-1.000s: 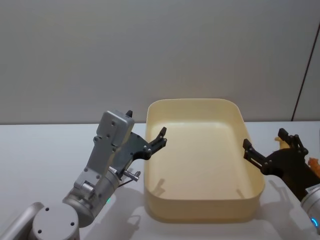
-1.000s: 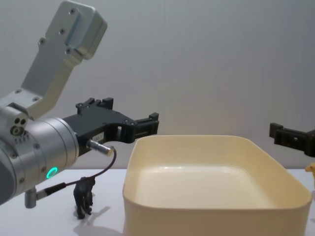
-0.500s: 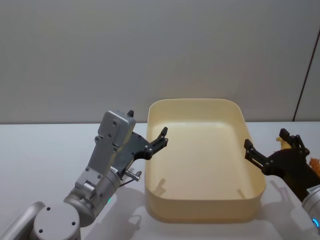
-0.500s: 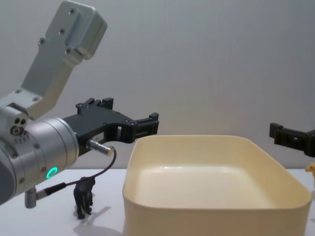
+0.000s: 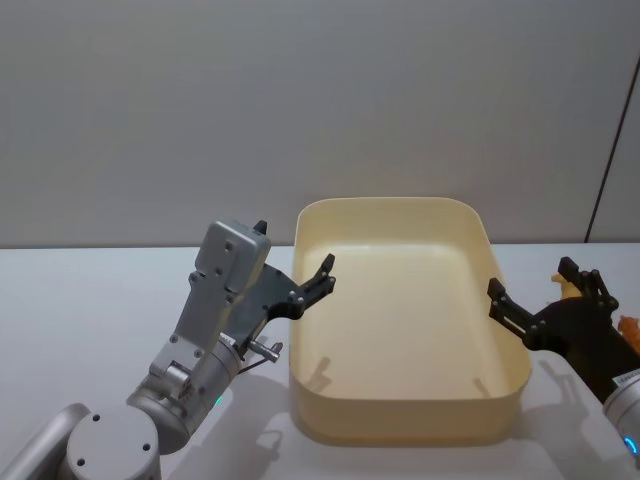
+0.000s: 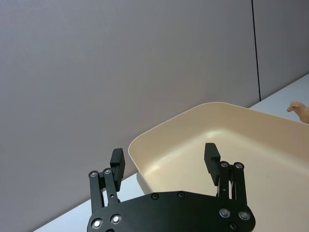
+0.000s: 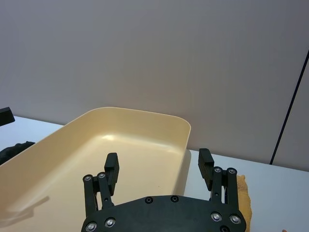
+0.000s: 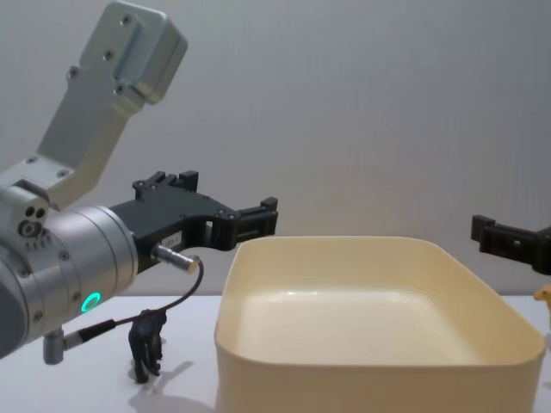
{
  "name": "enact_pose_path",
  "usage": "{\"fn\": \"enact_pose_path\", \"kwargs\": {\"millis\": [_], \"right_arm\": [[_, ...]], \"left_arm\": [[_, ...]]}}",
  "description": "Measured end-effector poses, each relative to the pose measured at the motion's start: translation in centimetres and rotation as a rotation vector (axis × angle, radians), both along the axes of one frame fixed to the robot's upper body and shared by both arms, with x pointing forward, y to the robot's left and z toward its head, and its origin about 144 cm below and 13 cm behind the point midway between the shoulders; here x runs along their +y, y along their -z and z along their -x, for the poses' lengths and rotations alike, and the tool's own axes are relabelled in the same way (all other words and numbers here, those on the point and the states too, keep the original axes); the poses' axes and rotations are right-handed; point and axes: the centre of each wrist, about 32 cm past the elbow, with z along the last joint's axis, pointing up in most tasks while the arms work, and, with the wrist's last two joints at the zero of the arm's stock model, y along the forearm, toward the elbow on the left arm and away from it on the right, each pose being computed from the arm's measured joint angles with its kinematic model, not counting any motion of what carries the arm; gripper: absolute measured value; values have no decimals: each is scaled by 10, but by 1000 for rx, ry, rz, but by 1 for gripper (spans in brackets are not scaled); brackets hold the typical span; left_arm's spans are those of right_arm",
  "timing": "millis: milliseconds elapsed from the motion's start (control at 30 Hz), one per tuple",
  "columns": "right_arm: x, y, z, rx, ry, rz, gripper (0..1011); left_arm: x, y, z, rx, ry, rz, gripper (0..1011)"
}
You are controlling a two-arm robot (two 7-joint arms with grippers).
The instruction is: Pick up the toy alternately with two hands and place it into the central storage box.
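Observation:
The central storage box (image 5: 398,424) is a cream-yellow tub in the middle of the table, with nothing inside it (image 8: 370,379). My left gripper (image 5: 293,248) hovers open at the box's left rim, fingers empty (image 6: 164,154). On the other side, my right gripper (image 5: 530,277) is held open and empty by the right rim (image 7: 158,157). A small black toy animal (image 8: 146,346) stands on the table left of the box, beneath my left arm. Just behind the right gripper sits a tan toy animal (image 5: 567,288), which also appears beyond the box in the left wrist view (image 6: 300,110).
An orange toy piece (image 5: 628,325) lies at the far right edge of the table. The silver left arm (image 8: 69,275) with its green ring light rises large on the left. A plain grey wall stands behind the white table (image 5: 90,300).

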Motion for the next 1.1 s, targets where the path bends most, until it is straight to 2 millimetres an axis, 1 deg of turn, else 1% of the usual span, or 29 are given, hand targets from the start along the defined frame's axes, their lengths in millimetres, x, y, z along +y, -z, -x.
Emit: {"fn": "enact_pose_path", "kwargs": {"millis": [500,667,867,1100], "right_arm": [[0,0,0,0,0,0,1001],[-3,1,1,3,9,1,1001],[-18,1,9,8,48,2,1001],[-43,2,26,23,115,-1,1001]], "left_arm": [[0,0,0,0,0,0,1001],[0,0,0,0,0,0,1001],[0,0,0,0,0,0,1001],[0,0,0,0,0,0,1001]]}}
